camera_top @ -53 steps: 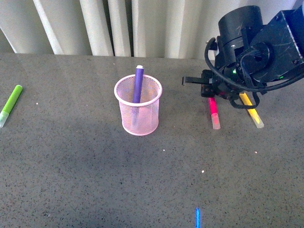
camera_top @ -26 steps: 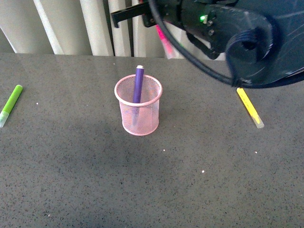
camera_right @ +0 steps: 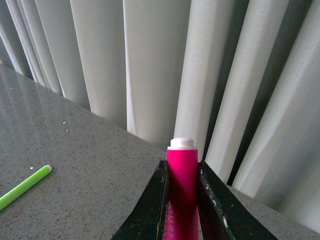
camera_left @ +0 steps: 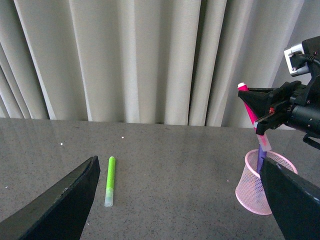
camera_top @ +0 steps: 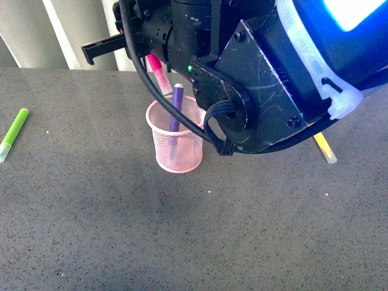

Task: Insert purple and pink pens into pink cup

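From the robot's body, we are looking down and forward across the bench (camera_top: 91, 230) toward the curtain (camera_top: 73, 30), with the right arm (camera_top: 254, 79) crowding the upper frame close to the lens. From the left wrist, we are looking level along the bench from well back, facing the same curtain. From the right wrist, we are peering out between its own jaws, right against the pink pen (camera_right: 182, 190), toward the curtain. All three views are sharing the green marker (camera_top: 14, 133); front and left wrist are also sharing the pink cup (camera_top: 176, 148).

Right end effector (camera_right: 182, 169) held high, jaws clamped on pink pen (camera_right: 182, 156); left end effector (camera_left: 179, 164) gapes wide.
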